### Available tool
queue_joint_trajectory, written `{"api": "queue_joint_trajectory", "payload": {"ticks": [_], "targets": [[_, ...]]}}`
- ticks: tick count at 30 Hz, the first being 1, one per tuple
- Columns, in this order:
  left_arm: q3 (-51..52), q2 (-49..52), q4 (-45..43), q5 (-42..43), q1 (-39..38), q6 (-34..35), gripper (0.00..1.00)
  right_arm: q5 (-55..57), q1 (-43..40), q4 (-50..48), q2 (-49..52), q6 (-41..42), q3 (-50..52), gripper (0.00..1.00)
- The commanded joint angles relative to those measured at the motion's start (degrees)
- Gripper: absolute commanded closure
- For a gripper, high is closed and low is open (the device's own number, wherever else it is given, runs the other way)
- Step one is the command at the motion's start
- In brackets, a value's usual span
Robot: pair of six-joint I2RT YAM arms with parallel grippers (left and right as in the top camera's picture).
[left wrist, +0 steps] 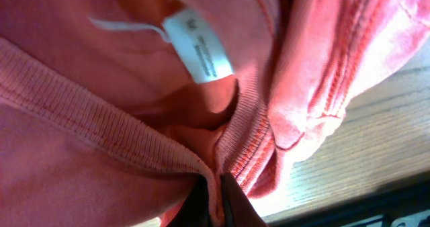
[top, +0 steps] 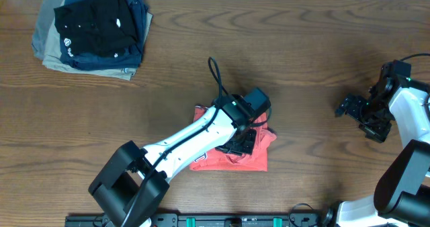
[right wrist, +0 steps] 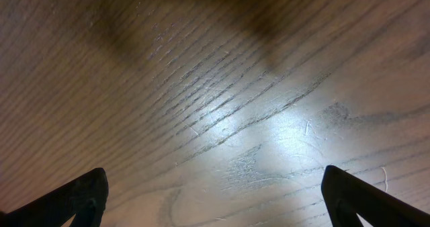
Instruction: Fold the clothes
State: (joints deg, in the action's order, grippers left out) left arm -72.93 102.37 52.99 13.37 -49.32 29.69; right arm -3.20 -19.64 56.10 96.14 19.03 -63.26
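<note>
One coral-red short-sleeved cotton T-shirt (top: 254,161) is lying bunched near the middle of the brown wooden table (top: 302,52), and we are reaching over it with our left arm (top: 195,136). Its jaws are clenching on the shirt's ribbed neckband (left wrist: 101,129), just below the white sewn-in size label (left wrist: 198,49). We are judging that this hold at the collar is meant to let us lift and straighten the cloth, since the shirt is looking crumpled rather than spread flat. Our right arm (top: 406,106) is hovering well apart at the table's right side, its jaws spread wide over bare wood and grasping nothing, probably keeping clear until a second edge is needing a hold. A stack of black, navy and khaki folded garments (top: 94,29) is sitting at the far left corner.
</note>
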Motion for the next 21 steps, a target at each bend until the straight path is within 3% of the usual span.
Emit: {"api": "queue_joint_trajectory", "payload": {"ticks": [1,4,10,16,21], "targets": [[-0.17,-2.56,0.46,-0.07,-1.31,-0.76,0.94,-0.02,-0.22,0.02,0.09,-0.44,-0.81,0.01],[-0.35,-4.37,0.44,-0.07,-2.58,-0.76,0.92,-0.02,-0.22,0.02,0.09,-0.44,-0.81,0.01],[-0.39,-5.95,0.46,-0.07,-3.21,-0.76,0.60,-0.02,-0.22,0.02,0.09,-0.44,-0.81,0.01],[-0.37,-5.92,0.39,0.63,-3.98,-0.74,0.62,-0.02,-0.22,0.00,0.09,-0.44,-0.81,0.01],[-0.37,-5.92,0.11,1.09,-6.93,-0.74,0.72,-0.02,-0.22,0.00,0.09,-0.44,-0.81,0.01]]}}
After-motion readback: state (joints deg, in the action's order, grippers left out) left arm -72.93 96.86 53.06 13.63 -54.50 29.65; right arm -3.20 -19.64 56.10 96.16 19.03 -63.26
